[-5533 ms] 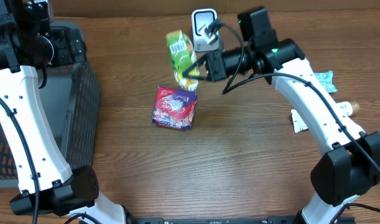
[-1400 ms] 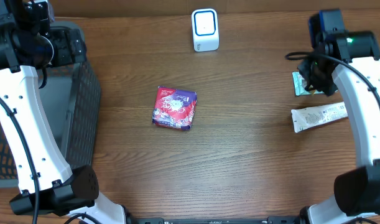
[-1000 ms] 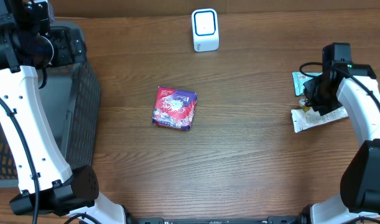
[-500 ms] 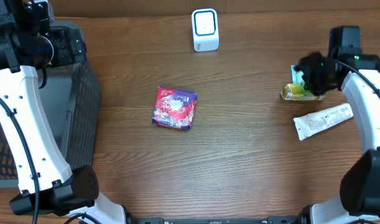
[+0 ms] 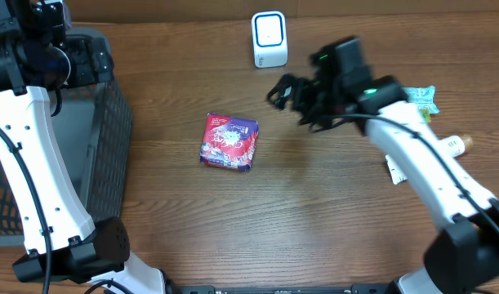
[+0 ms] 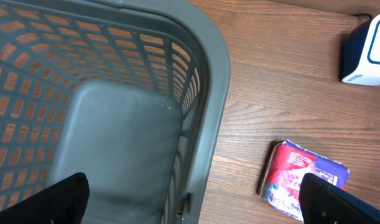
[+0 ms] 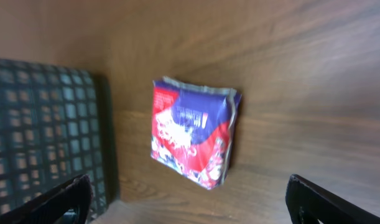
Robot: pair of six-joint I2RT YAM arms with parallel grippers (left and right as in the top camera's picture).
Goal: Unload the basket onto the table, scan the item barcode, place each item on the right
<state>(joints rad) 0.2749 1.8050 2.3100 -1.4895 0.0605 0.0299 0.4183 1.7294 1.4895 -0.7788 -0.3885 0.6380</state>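
One red-and-purple foil packet is lying on the brown wooden bench; right end effector is hovering nearby, released; left end effector is gaping above grey mesh basket.

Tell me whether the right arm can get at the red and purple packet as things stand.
Probably yes. The right gripper hangs open and empty near the packet, with only bare table between them. Nothing lies on the packet.
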